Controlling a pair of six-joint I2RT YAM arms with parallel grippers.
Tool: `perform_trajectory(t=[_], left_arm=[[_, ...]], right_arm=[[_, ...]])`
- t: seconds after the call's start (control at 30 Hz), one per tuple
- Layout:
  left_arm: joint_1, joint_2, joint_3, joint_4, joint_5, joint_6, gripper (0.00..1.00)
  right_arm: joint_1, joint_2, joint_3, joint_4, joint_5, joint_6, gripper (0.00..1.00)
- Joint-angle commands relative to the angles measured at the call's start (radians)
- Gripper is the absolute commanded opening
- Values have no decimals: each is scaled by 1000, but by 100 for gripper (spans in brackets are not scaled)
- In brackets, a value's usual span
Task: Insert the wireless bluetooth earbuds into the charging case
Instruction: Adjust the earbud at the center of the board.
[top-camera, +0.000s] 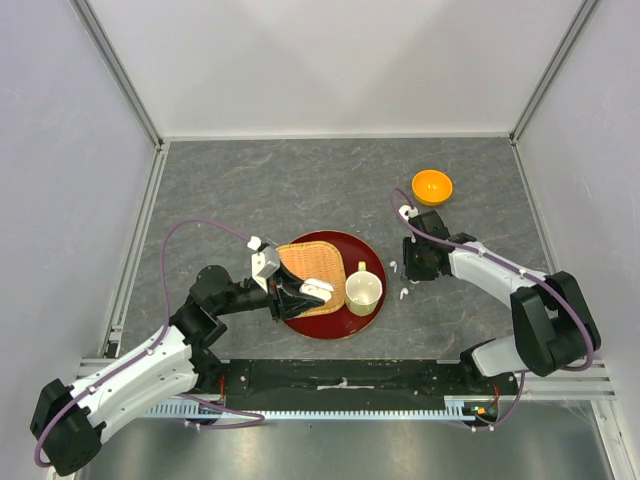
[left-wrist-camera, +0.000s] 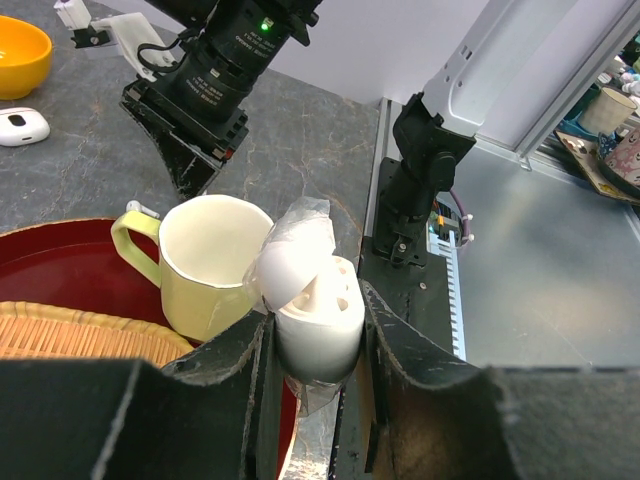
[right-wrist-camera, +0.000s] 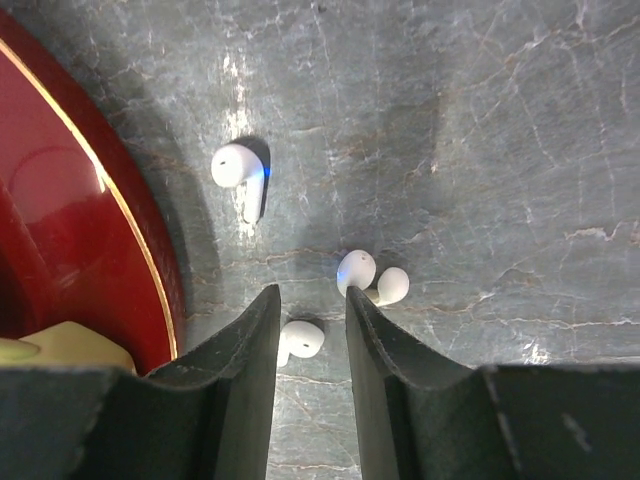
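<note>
My left gripper (top-camera: 303, 294) is shut on a white charging case (left-wrist-camera: 318, 322), its lid (left-wrist-camera: 288, 262) open, held over the woven mat (top-camera: 312, 268) on the red plate (top-camera: 345, 326). Empty sockets show in the case. Four tiny white earbuds lie on the grey table right of the plate: one (right-wrist-camera: 240, 172) far from the fingers, one (right-wrist-camera: 300, 340) between my right gripper's open jaws, and two touching, one (right-wrist-camera: 357, 270) at the right fingertip and one (right-wrist-camera: 393, 285) beside it. My right gripper (right-wrist-camera: 312, 300) is low over them, also seen from above (top-camera: 408, 268).
A cream cup (top-camera: 363, 289) stands on the plate's right side, close to the held case (left-wrist-camera: 215, 262). An orange bowl (top-camera: 432, 186) sits at the back right. A second, closed white case (left-wrist-camera: 20, 125) lies near the bowl. White walls surround the table.
</note>
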Motion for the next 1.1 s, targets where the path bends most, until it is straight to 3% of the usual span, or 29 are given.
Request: perform_trajectory(t=[0.0, 0.7, 1.07], left_arm=[[-3, -3, 36, 36, -14, -21, 2], [-3, -12, 42, 3, -21, -10, 2], [-3, -12, 41, -16, -38, 4, 2]], right_arm=[[5, 28, 52, 31, 55, -21, 40], [-36, 209, 191, 33, 126, -57, 40], [-101, 160, 153, 24, 93, -79, 33]])
